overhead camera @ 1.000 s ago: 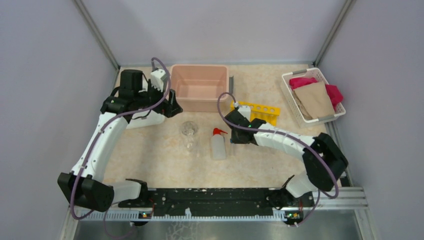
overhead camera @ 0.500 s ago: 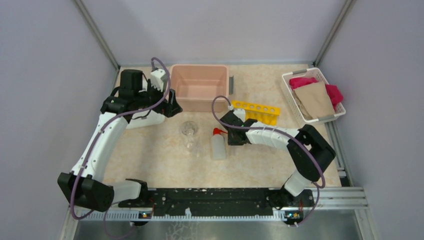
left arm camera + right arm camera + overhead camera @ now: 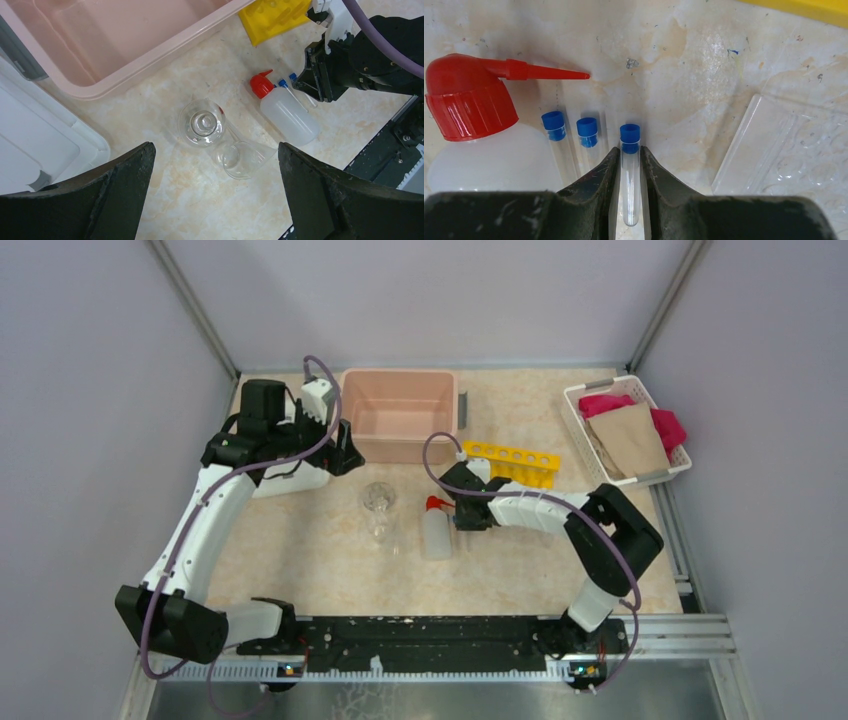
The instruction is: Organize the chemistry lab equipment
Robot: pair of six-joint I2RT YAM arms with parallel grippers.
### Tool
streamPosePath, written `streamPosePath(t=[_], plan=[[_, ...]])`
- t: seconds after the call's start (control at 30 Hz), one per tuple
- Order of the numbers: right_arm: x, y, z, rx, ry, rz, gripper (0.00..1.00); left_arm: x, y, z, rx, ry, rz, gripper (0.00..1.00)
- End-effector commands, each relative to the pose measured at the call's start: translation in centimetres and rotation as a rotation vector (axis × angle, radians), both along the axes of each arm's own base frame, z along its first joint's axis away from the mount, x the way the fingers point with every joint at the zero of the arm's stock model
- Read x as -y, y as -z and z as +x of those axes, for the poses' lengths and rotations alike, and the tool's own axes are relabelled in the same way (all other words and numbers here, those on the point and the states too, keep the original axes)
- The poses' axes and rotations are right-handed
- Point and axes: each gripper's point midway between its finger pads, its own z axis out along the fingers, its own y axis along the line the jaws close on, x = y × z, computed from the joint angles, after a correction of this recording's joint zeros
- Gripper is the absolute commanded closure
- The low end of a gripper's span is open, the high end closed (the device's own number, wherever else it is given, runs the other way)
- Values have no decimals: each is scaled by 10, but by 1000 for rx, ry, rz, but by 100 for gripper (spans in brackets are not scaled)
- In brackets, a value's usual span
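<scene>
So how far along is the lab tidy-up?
Done: nothing visible; yellow holed tube rack looks empty. In hand: right gripper closed around one clear blue-capped tube lying on the table. To do: two more tubes, white squeeze bottle with red nozzle, upright clear glass flask and tipped glass vessel, all loose.

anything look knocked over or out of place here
Yes. A clear glass vessel lies tipped on its side beside the upright flask. Three blue-capped tubes lie flat on the table next to the squeeze bottle, not in the yellow rack; the right tool pinches one. No spill shows.
</scene>
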Motion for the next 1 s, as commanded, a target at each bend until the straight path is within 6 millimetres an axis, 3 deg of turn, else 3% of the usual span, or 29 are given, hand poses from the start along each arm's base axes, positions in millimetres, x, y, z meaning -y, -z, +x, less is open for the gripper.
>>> streamPosePath(t=[0.0, 0.07, 0.17, 0.2, 0.4, 0.53, 0.67, 0.77, 0.97], plan=[[-5, -1, 11, 0, 5, 30, 80, 3, -16, -3, 35, 29, -22, 1], [-2, -2, 12, -9, 13, 34, 81, 4, -17, -4, 35, 37, -28, 1], [0, -21, 16, 33, 24, 57, 94, 5, -19, -5, 37, 44, -33, 1], [0, -33, 18, 57, 29, 70, 100, 6, -20, -5, 38, 49, -37, 1], [-14, -138, 27, 263, 23, 240, 100, 15, -23, -14, 34, 100, -82, 1], [-43, -201, 27, 378, -10, 365, 100, 23, -23, -23, 22, 150, -129, 1], [-81, -247, 28, 465, -38, 508, 100, 36, -22, -39, -17, 238, -206, 1], [-112, -268, 30, 485, -65, 575, 100, 43, -26, -48, -48, 276, -257, 1], [-159, -285, 35, 490, -91, 676, 100, 47, -34, -55, -43, 308, -290, 1]])
